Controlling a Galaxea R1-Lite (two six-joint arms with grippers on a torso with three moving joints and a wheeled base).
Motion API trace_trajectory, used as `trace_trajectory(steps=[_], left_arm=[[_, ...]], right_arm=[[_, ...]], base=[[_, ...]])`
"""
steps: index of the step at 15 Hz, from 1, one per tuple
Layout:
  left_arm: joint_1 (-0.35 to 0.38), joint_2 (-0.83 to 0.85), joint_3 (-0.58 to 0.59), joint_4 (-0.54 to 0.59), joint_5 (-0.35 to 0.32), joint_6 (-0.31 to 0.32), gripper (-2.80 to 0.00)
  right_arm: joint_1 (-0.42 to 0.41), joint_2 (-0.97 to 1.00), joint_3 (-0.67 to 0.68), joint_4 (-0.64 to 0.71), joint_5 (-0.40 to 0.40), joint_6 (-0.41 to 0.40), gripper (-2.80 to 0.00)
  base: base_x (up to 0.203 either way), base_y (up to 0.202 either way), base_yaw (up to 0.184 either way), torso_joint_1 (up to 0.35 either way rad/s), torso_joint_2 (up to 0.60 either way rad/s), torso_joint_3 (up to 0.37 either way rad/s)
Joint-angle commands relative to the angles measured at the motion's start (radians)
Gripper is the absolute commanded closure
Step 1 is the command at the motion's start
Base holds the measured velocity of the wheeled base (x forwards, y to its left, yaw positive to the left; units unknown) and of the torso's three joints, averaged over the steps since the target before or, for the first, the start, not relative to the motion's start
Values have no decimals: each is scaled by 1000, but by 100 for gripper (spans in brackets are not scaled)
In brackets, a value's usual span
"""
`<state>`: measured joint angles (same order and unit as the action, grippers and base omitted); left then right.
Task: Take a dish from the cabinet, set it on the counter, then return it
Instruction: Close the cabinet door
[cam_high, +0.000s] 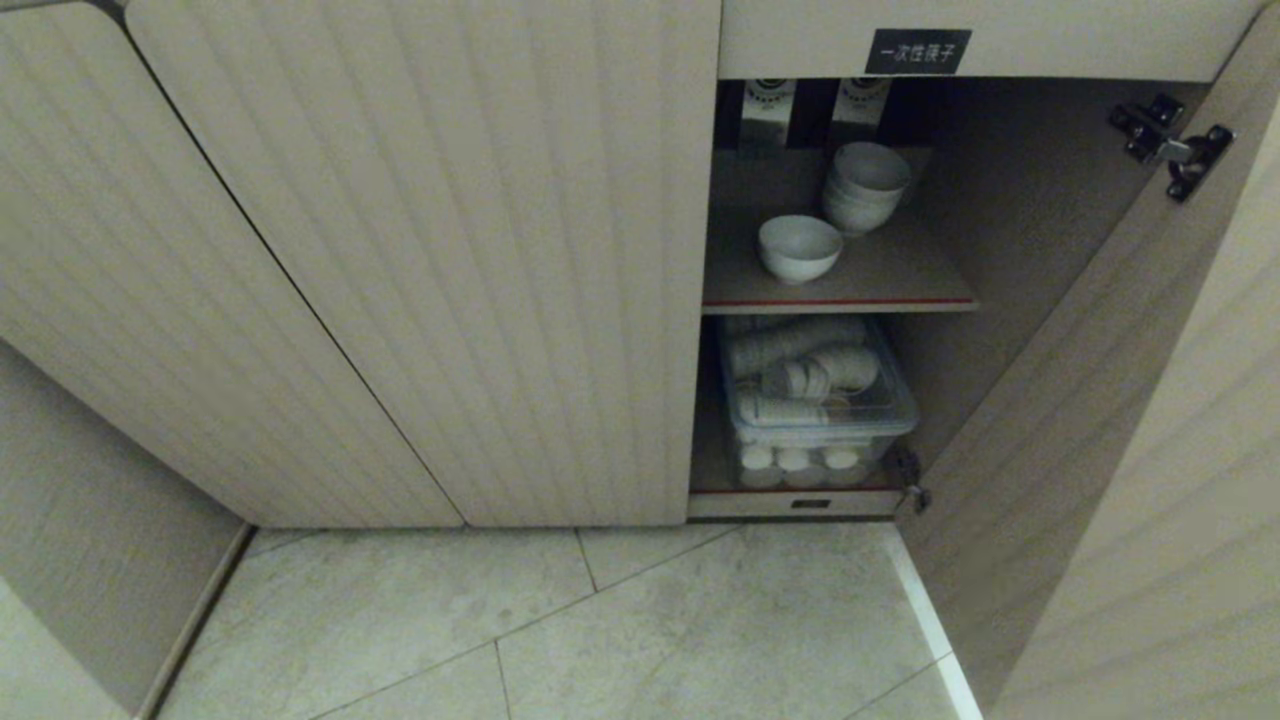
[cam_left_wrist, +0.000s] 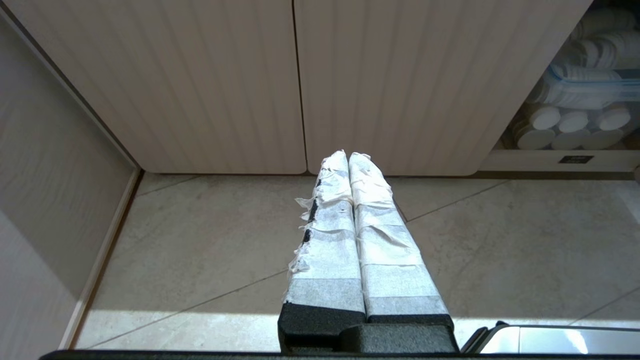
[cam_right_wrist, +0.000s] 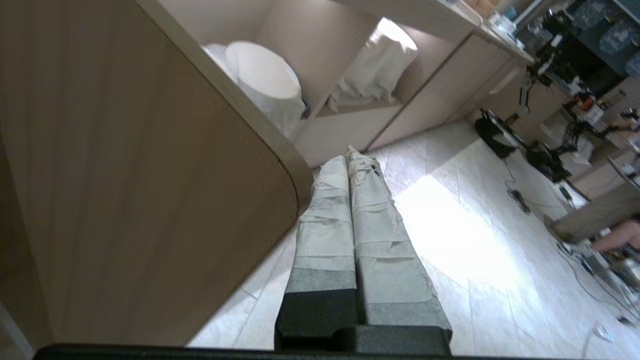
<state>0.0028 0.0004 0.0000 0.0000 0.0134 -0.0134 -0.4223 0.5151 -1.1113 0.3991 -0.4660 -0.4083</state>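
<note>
White ceramic bowl (cam_high: 799, 248) sat on the open cabinet's (cam_high: 420, 250) red-edged shelf (cam_high: 840, 299), at seven o'clock from the stacked bowls (cam_high: 866, 186). Right gripper (cam_right_wrist: 350, 159) pointed past the open door (cam_right_wrist: 125, 165), fingers clenched, empty; left gripper (cam_left_wrist: 348, 157) likewise clenched over floor tiles (cam_left_wrist: 200, 240).

My head camera looks steeply down at the cabinet (cam_high: 420, 250), close in, its open compartment to the right. My left wrist camera sits low over the floor (cam_left_wrist: 200, 240), facing the closed doors (the same clear storage box (cam_high: 815, 400) shows in both). My right wrist camera looks past the open door (cam_right_wrist: 125, 175) into the room.
</note>
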Motion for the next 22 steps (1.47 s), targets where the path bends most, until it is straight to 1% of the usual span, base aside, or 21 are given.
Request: trace_trajectory(steps=[1,4,6,8,9,11,16,17,21,22], left_arm=[[0,0,0,0,0,0,0],[0,0,0,0,0,0,0],[0,0,0,0,0,0,0],[0,0,0,0,0,0,0],[0,0,0,0,0,0,0],[0,0,0,0,0,0,0],[0,0,0,0,0,0,0],[0,0,0,0,0,0,0],[0,0,0,0,0,0,0],[0,0,0,0,0,0,0]], right_arm=[[0,-9,1,58,-45,5,0],[1,27,-6,103,-86,38,0],[0,47,-23,122,-95,51,0],[0,69,-37,189,-120,94,0],[0,84,-54,229,-124,121,0],[0,110,-96,311,-127,149,0],[2,170,-142,421,-132,246,0],[7,184,-149,433,-132,258,0],[37,222,-165,426,-132,263,0],[41,238,-176,427,-132,280,0]], base=[[0,0,0,0,0,0],[0,0,0,0,0,0],[0,0,0,0,0,0],[0,0,0,0,0,0],[0,0,0,0,0,0],[0,0,0,0,0,0],[0,0,0,0,0,0],[0,0,0,0,0,0],[0,0,0,0,0,0],[0,0,0,0,0,0]])
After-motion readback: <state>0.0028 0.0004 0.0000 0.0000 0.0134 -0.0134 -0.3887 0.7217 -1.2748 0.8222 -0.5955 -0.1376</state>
